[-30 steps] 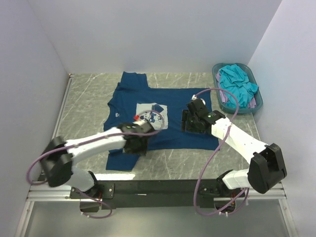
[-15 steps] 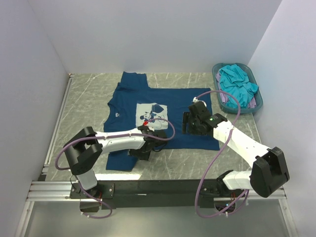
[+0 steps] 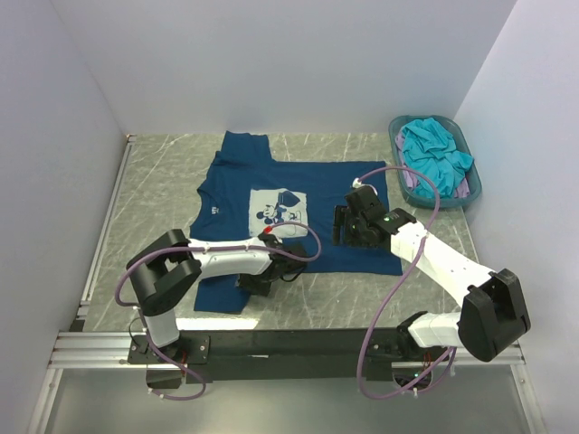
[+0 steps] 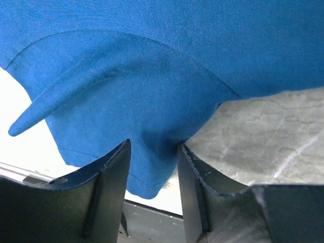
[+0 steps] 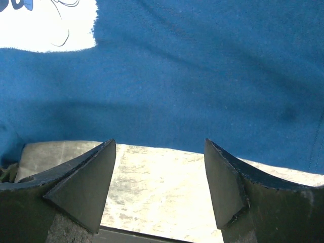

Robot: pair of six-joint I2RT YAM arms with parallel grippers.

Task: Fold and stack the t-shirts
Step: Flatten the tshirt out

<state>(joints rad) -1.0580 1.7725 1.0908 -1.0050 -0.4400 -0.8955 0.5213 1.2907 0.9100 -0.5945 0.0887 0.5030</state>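
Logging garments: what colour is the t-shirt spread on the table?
The t-shirt is navy; top external view.

This is a robotics lab test cell. Plain white walls (image 3: pixel 271 63) close in a marble-patterned table (image 3: pixel 163 172) on its left, far and right edges. Along the near edge runs an aluminium frame (image 3: pixel 90 348) carrying a black bar (image 3: pixel 298 342). Two white-and-black arms are bolted to it, the left arm (image 3: pixel 226 260) and the right arm (image 3: pixel 443 262), with purple cables (image 3: pixel 377 312) looping off them. The only household things are a navy t-shirt (image 3: pixel 235 181) spread mid-table and a teal basket (image 3: pixel 470 194) of clothes in the far right corner.
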